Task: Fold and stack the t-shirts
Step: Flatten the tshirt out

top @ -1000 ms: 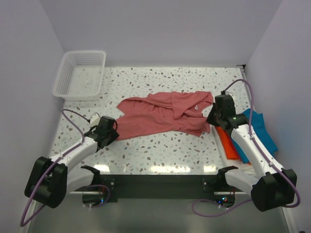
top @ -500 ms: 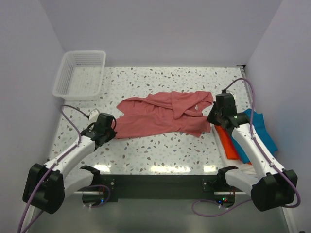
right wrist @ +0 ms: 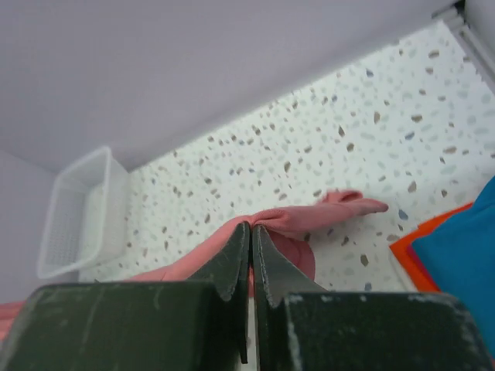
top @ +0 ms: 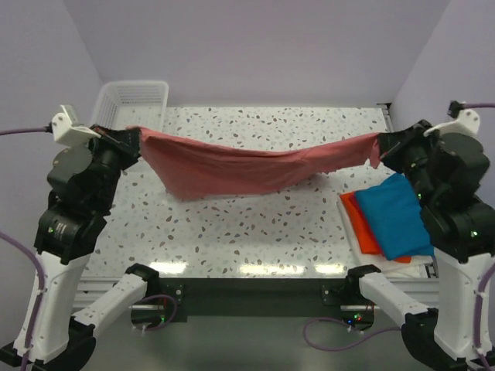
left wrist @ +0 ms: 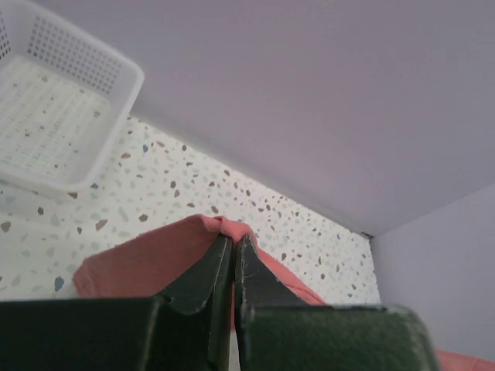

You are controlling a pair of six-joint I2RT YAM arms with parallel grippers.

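**Salmon-red shirt stretched between the two arms**

The dusty salmon-red cloth t-shirt [top: 247, 166] hangs in the air above the speckled white table [top: 255, 232]. It is pulled out into a long band from left to right and sags in the middle. A looser part of it droops lower on the left side, and I cannot tell if that part touches the table.

The left gripper [top: 133, 139] is raised high and holds the left end of the shirt. In the left wrist view its two dark fingers are pressed together, with a fold of the red cloth pinched at their tips. The right gripper [top: 380, 147] is raised as well and is clamped in the same way on the right end, where a small tail of cloth sticks out past the fingers.

A folded teal-blue cloth shirt [top: 394, 216] lies on a bright orange cloth shirt [top: 360, 224] at the right edge of the table. A white plastic mesh basket [top: 128, 116] stands in the far left corner.
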